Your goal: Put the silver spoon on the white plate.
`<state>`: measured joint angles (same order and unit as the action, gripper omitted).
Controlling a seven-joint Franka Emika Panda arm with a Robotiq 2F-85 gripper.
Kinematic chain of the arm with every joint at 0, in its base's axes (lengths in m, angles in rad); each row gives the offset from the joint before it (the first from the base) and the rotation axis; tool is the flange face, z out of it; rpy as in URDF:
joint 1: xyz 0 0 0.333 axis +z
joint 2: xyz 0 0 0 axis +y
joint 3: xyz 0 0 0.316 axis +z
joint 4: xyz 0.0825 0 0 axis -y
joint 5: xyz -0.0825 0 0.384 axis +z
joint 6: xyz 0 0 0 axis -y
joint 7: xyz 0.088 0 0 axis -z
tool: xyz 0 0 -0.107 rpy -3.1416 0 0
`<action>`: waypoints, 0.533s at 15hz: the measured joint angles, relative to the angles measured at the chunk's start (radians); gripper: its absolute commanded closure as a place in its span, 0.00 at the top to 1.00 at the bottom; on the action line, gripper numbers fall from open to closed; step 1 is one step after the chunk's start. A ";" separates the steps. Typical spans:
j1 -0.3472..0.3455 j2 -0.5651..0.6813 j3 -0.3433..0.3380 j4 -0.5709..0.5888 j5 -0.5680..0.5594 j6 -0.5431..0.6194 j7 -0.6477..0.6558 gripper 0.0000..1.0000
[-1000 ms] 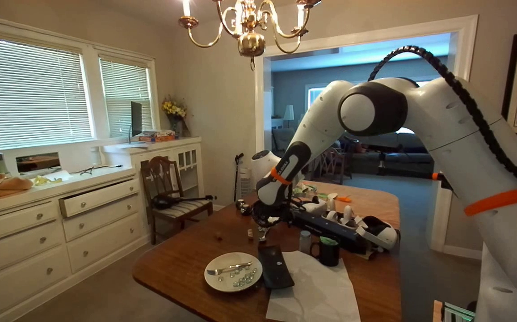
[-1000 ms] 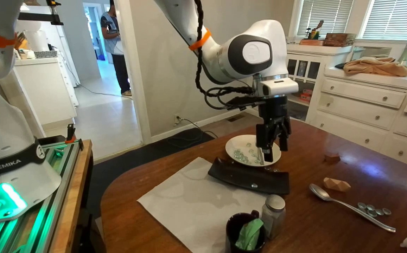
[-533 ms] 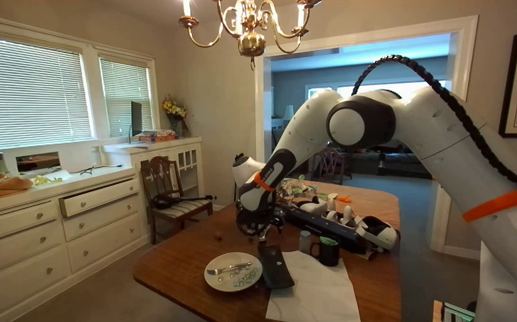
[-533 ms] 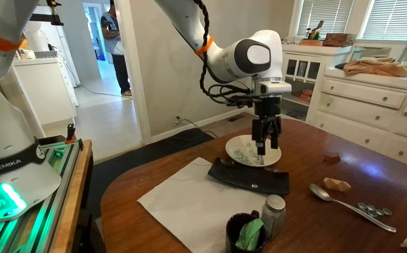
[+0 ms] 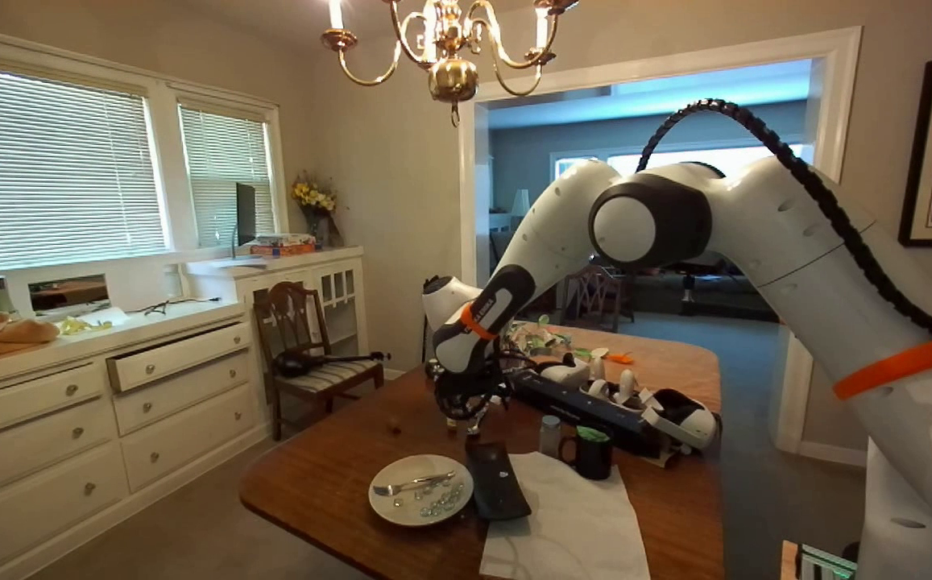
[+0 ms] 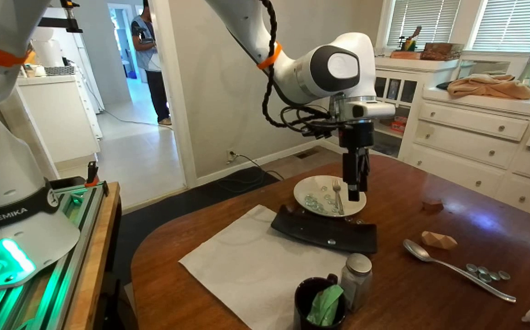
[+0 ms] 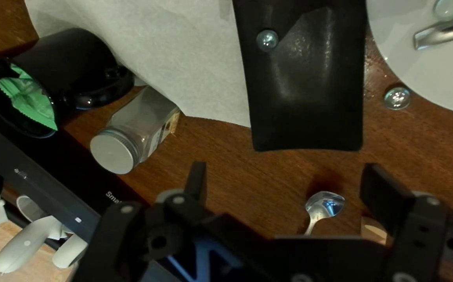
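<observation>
While 1 gripper (image 7: 288, 183) gapes, 1 spoon (image 7: 323, 206) lies below.

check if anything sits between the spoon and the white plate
In the wrist view, a glass bead lies between the silver spoon and the white plate, with the black tray close beside that line; lifting should probably clear both.

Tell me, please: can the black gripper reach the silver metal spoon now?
Probably yes: the gripper is open and the spoon lies uncovered, though a tan faceted wooden block sits close.
</observation>
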<state>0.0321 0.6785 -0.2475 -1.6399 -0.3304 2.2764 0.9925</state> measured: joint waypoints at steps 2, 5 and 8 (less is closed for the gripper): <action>-0.001 0.000 0.002 0.000 0.004 0.007 -0.016 1.00; -0.060 0.002 0.034 -0.001 0.052 0.116 -0.184 1.00; -0.196 0.024 0.084 0.020 0.156 0.237 -0.406 1.00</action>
<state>-0.1643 0.7027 -0.1633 -1.6203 -0.1745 2.5137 0.5868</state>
